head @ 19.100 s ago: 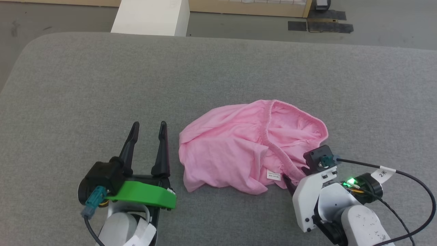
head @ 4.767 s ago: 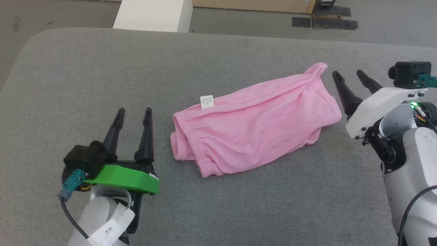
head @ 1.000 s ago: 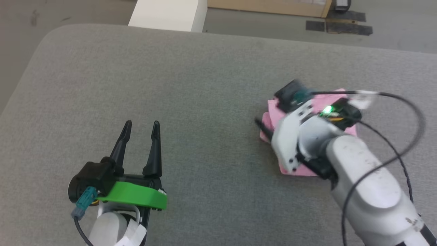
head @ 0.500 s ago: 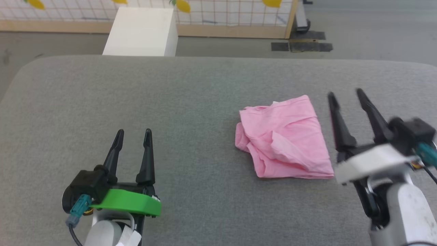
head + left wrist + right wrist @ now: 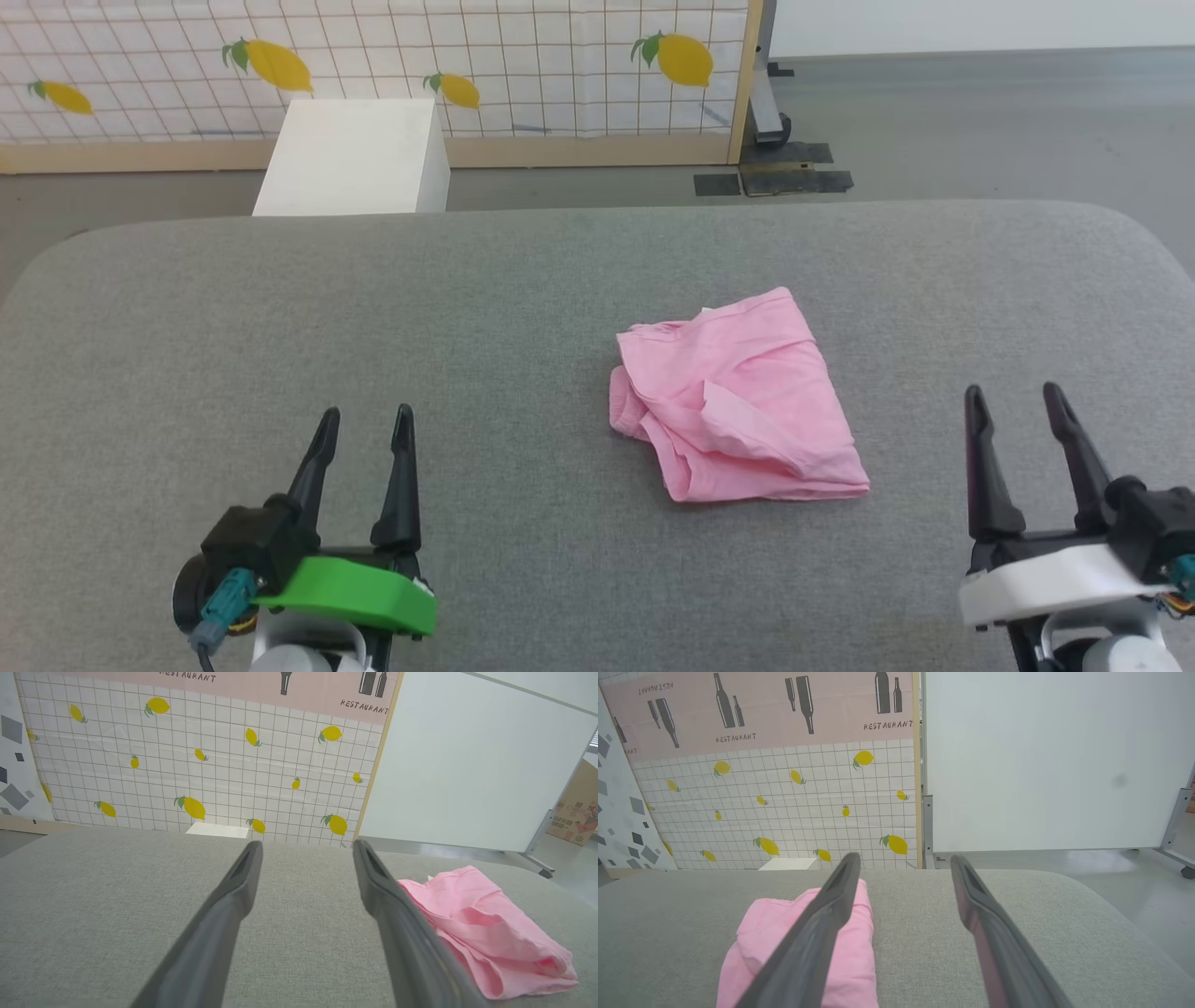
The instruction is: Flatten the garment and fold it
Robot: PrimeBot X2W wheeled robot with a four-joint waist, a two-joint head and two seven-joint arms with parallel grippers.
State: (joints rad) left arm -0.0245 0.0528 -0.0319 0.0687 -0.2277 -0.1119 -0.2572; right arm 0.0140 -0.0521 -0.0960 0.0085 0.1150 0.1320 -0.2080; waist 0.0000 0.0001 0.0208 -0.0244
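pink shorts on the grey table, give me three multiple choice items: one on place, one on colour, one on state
1. Where does the garment lie?
A) on the table, between the left gripper and right gripper
B) on the floor
C) on the white box

2. What colour is the mount at the left gripper's base?
A) red
B) green
C) yellow

3. What state is the garment in?
A) spread flat
B) hanging from a gripper
C) folded into a bundle

Answers: 1A, it rests on the table between them; 2B, the head view shows bright green; 3C, its layers overlap, both open grippers clear.
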